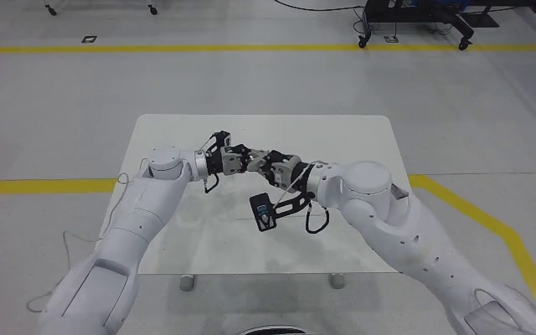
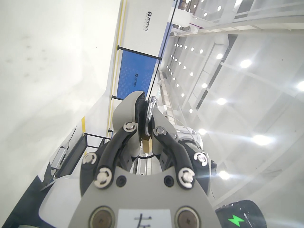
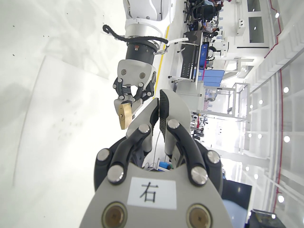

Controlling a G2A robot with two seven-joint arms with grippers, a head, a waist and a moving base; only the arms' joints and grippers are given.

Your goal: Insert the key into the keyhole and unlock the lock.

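Note:
A brass padlock [image 3: 125, 116] hangs in the air above the middle of the white table [image 1: 343, 134]. My left gripper [image 2: 147, 113] is shut on its silver shackle [image 2: 152, 109], and the brass body [image 2: 147, 144] sticks out past the fingertips. In the right wrist view the left gripper [image 3: 127, 102] holds the lock with the keyhole face turned toward my right gripper [image 3: 159, 106]. The right gripper is shut, its tips a short way beside the lock body. Whether anything sits between its pads I cannot tell. In the top view the left gripper [image 1: 241, 157] and the right gripper [image 1: 265, 161] meet tip to tip.
A black box [image 1: 264, 212] hangs below the right wrist, over the table's front half. The table's edges lie well away from both grippers. Yellow floor lines [image 1: 251, 48] run behind and beside the table.

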